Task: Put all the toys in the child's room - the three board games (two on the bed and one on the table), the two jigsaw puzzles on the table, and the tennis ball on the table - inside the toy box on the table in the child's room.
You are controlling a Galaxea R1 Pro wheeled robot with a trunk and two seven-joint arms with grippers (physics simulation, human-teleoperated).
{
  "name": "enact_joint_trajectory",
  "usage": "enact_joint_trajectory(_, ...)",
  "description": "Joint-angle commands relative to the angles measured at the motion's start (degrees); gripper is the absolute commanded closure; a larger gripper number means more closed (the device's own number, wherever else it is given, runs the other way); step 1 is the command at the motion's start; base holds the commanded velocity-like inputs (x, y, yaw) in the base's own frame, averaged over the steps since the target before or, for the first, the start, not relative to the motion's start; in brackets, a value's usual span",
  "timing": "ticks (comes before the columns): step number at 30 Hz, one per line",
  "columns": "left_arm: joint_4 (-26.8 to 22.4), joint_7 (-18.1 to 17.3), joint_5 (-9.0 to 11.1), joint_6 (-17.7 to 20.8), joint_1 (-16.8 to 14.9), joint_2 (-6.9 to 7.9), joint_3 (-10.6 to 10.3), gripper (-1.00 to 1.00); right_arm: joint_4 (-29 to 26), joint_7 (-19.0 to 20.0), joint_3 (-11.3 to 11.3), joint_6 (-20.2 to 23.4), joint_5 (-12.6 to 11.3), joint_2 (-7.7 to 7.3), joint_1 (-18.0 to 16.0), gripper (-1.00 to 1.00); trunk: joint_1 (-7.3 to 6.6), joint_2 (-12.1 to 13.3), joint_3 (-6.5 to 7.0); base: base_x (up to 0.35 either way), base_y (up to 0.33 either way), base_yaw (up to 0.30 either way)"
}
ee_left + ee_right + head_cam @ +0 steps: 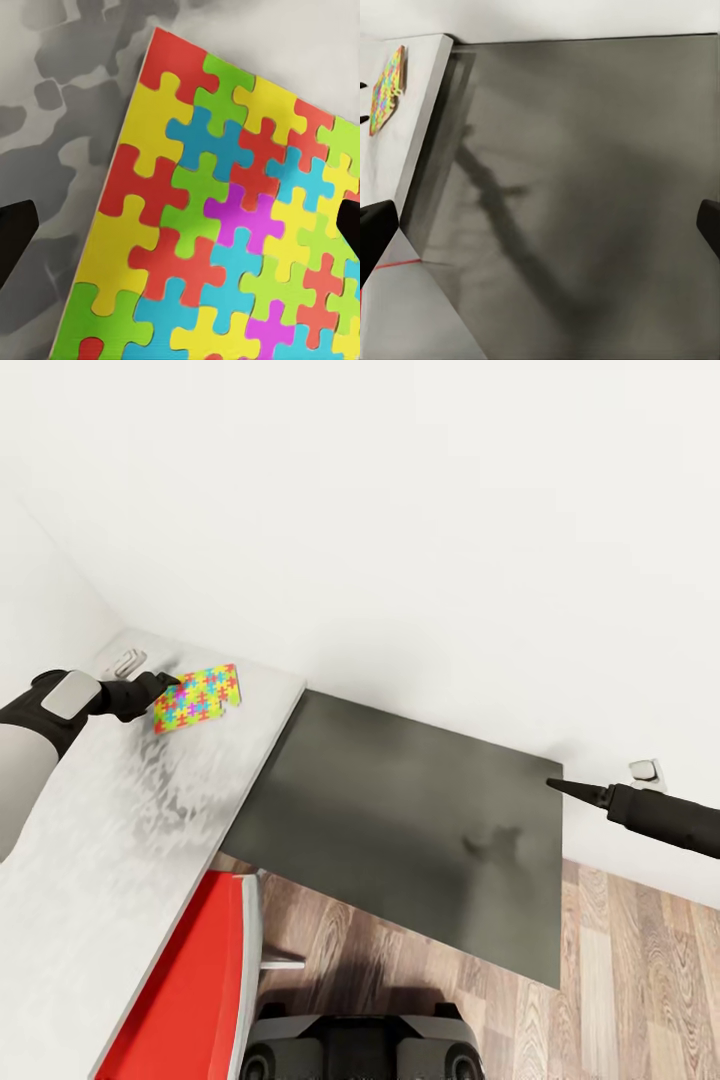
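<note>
One jigsaw puzzle (196, 698) lies flat on the pale grey bench (120, 830), near its far end by the white wall (400, 510). In the head view the left tool (168, 682) reaches to the puzzle's near left edge, but whether it touches cannot be told there. The left wrist view adds the close detail: the board (225, 225) of red, yellow, green, blue and magenta pieces spreads between two dark fingertips (15, 232) standing wide apart, so that tool is open and holds nothing. The right tool (565, 787) hangs over the far right corner of the dark grey cabinet (400, 820); from the head it looks like one thin point. The right wrist view shows its fingertips (373, 232) spread apart, open and empty, above the cabinet top (585, 187), with the puzzle (386, 90) far off on the bench. A red chair (190, 980) stands beside the bench on the wood floor (640, 980).
</note>
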Motion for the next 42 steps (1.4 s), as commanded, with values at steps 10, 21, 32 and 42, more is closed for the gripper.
enact_joint_trajectory(10,-0.5,0.4,0.7,0.2,-0.2,0.04,-0.4,-1.00,0.0,0.5,-0.1,0.2,0.4,0.14,0.0,-1.00,0.03,-0.1,-0.64,0.000,0.000,0.000)
enact_joint_trajectory(21,-0.9,0.4,0.7,0.3,-0.1,0.04,-0.5,-1.00,0.0,0.5,-0.2,0.2,0.4,0.22,0.0,-1.00,0.03,-0.1,-0.79,0.000,0.000,-0.015)
enact_joint_trajectory(32,-1.0,0.4,0.8,0.3,0.0,-0.04,-0.6,-1.00,0.0,0.5,-0.1,0.2,0.4,0.24,0.0,-1.00,0.03,-0.1,-0.81,0.000,0.000,-0.179)
enact_joint_trajectory(42,-1.0,0.4,0.7,0.3,0.0,-0.05,-0.6,-1.00,0.0,0.5,-0.1,0.2,0.4,0.31,0.0,-1.00,0.03,-0.1,-0.82,0.000,0.000,-0.157)
